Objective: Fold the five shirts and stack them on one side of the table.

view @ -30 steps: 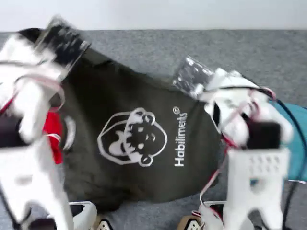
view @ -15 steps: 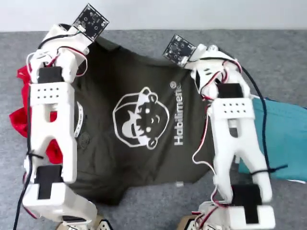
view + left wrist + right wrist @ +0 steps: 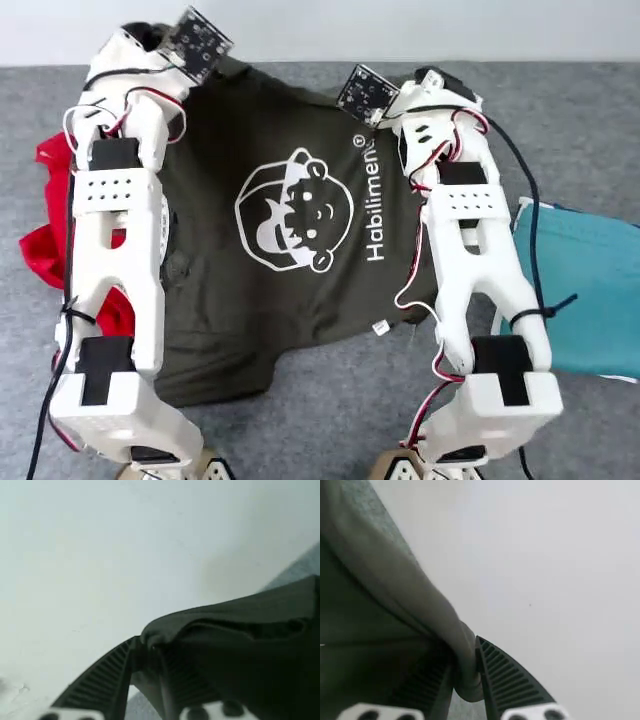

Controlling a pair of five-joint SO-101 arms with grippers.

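olive shirt point(image 3: 230, 310): matt soft cloth, smooth white print
table cover point(image 3: 340, 420): rough grey felt
arms point(image 3: 115, 260): smooth white plastic
left gripper point(image 3: 150, 650): ribbed black plastic

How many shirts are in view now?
3. Dark shirt mid-table, held by the left gripper and right gripper; red shirt under the left arm; teal shirt beside the right arm. Others may lie hidden.

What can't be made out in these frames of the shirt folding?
Red shirt: high view, largely under the dark shirt and an arm; its shape is unclear.
Teal shirt: high view, cut off by the right edge, partly behind the other arm.
Dark shirt's far corners: high view, hidden under the wrists.
Left gripper and right gripper: wrist views, bunched fabric covers the pads.
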